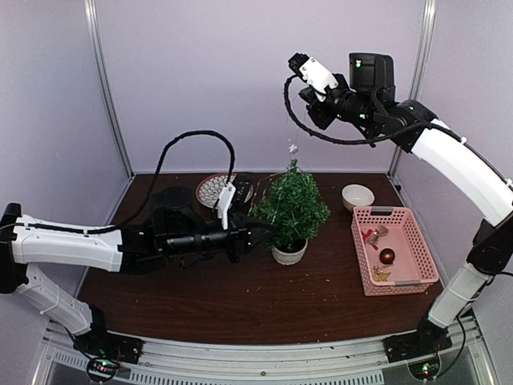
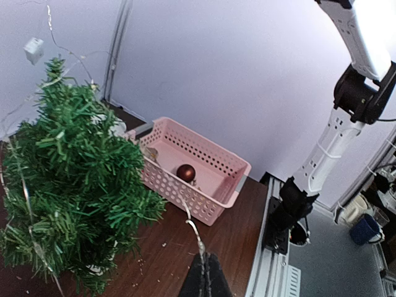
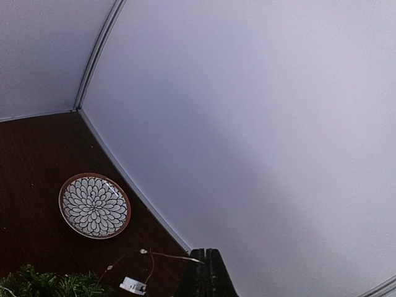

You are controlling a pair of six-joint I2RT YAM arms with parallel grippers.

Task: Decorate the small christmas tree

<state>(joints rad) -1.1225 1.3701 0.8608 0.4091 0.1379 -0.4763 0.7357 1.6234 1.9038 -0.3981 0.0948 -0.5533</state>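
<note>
top view, left fingers [image 1: 261,228]: shut, well above the tabletop [image 1: 240,309], at the left flank of the tree [image 1: 293,207].
top view, right fingers [image 1: 299,63]: shut, raised high above the tree; a thin wire [image 1: 293,148] hangs from them down to the tree top.
top view, tree: upright in a white pot [image 1: 288,254], mid-tabletop.
top view, tabletop: dark wood; patterned plate [image 1: 215,189] behind the tree to the left, white bowl [image 1: 357,196] behind it to the right, pink basket [image 1: 394,247] at the right holding a red ball [image 1: 387,256] and gold bits.
top view, room: pale lilac walls, metal corner posts.
left wrist view, fingers: pressed together, pinching the wire, which rises from their tips toward the tree.
left wrist view, tree: fills the left side; wire strands lie over its branches, and a small white box [image 2: 34,49] hangs beside the top.
left wrist view, background: basket just beyond the tree, right arm at the far right.
right wrist view, fingers: pressed together on the wire's end; the box dangles lower left.
right wrist view, tabletop: plate far below, tree top at the bottom left edge.
</note>
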